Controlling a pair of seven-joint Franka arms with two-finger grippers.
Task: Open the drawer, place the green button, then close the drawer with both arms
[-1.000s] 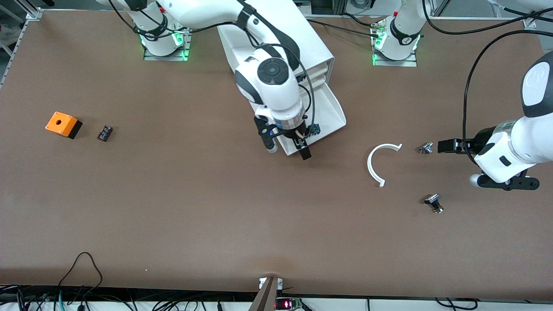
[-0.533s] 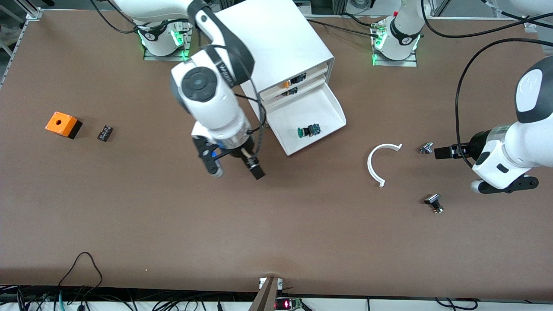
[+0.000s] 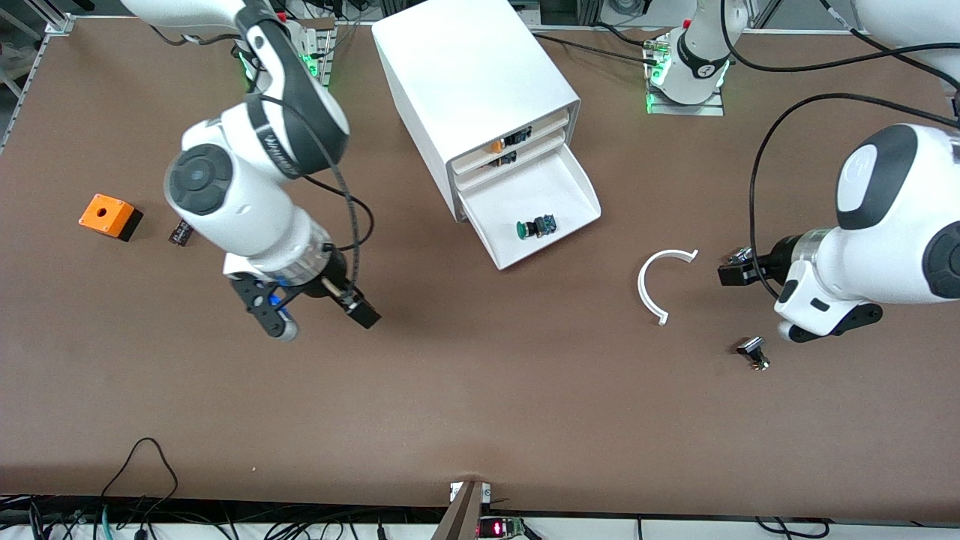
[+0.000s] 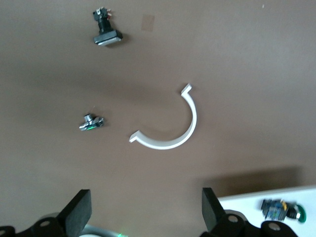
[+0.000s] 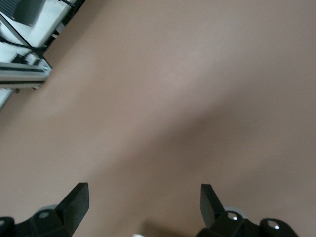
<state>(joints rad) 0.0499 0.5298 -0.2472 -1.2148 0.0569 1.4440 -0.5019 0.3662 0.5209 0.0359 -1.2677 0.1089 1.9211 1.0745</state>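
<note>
Withdrawn right end effector (image 3: 321, 310) – button (image 3: 535, 227) in drawer (image 3: 559, 189).

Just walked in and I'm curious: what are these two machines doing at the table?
They are stowing a small green button in a cabinet's bottom drawer. The button lies in the drawer, which stands open. The right hand is open and empty over bare table. The left hand hovers near a white curved piece. Closing the drawer remains.

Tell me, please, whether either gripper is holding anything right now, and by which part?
Nothing is held: the right gripper and left gripper are both open and empty.
</note>
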